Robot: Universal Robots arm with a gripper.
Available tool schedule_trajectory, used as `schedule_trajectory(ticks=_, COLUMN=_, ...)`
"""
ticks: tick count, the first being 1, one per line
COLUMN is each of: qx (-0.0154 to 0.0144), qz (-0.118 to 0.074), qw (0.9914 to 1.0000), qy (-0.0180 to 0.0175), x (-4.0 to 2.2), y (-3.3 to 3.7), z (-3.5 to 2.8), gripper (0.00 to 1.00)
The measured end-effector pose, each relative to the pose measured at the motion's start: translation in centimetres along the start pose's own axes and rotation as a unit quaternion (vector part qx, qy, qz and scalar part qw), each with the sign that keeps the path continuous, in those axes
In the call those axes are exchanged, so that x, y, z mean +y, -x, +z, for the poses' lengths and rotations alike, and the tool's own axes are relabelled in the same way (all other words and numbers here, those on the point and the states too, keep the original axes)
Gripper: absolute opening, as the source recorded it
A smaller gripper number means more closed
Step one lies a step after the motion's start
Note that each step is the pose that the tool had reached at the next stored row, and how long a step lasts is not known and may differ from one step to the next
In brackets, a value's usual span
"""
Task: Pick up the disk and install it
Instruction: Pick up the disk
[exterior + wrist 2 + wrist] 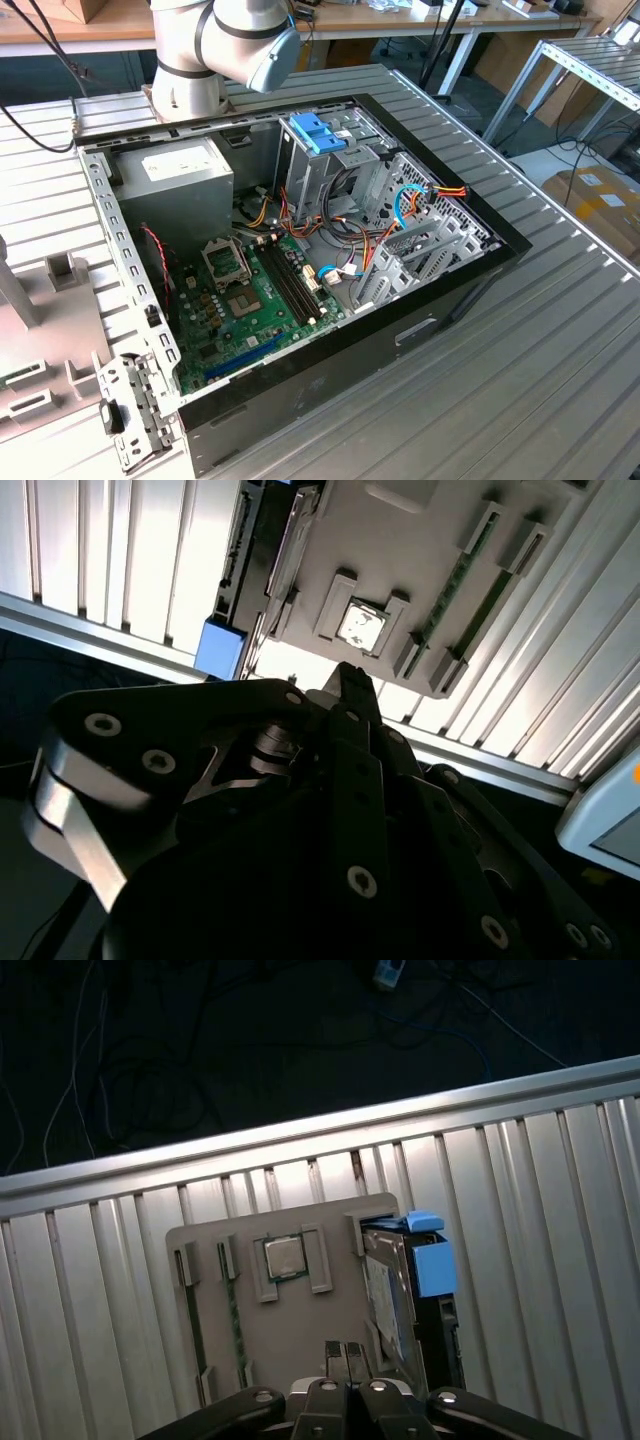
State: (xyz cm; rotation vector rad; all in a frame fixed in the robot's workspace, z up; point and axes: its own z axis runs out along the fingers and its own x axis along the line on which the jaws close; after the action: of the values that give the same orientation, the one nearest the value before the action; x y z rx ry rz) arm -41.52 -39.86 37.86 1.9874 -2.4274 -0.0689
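The fingers (336,1360) are pressed together with nothing between them, so the gripper (346,1352) is empty; in the second wrist view the gripper (352,672) narrows to a single dark tip. It hangs over a grey holder plate (300,1335) and touches nothing on it.

The disk (395,1300) stands on its edge in a slot at one side of that plate; its black frame ends in a blue tab (432,1265) that sticks out past the plate's border. In the first wrist view the fingertips appear near the disk but apart from it. In the second wrist view the disk (265,560) and its tab (222,648) show at the plate's edge.

A square chip (285,1257) lies flat in a nest on the plate, and thin memory sticks (190,1310) stand on edge in slots further along. The plate rests on a ribbed metal table (540,1210), near the table's edge.

In the exterior view an open computer case (470,275) lies in the middle of the frame on the table (520,400). The arm's base (200,50) stands at the upper left, behind the case. Inside the case are a green circuit board (250,290), a grey power box (185,170) and a metal drive cage with a blue-latched bracket (318,130) on top; coloured cables run between them.
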Motion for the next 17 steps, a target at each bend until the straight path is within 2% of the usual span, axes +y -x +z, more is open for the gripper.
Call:
schedule_trajectory(ticks=6, qx=0.0004, qz=-0.012, qw=0.99993, qy=0.0003, x=0.0, y=0.0, z=0.0, gripper=0.11)
schedule_trajectory(ticks=10, qx=0.001, qz=-0.029, qw=0.99959, qy=0.0007, x=0.0, y=0.02, z=0.0, gripper=0.11)
schedule_trajectory(ticks=17, qx=0.0009, qz=-0.029, qw=0.99959, qy=0.0007, x=0.0, y=0.02, z=0.0, gripper=0.11)
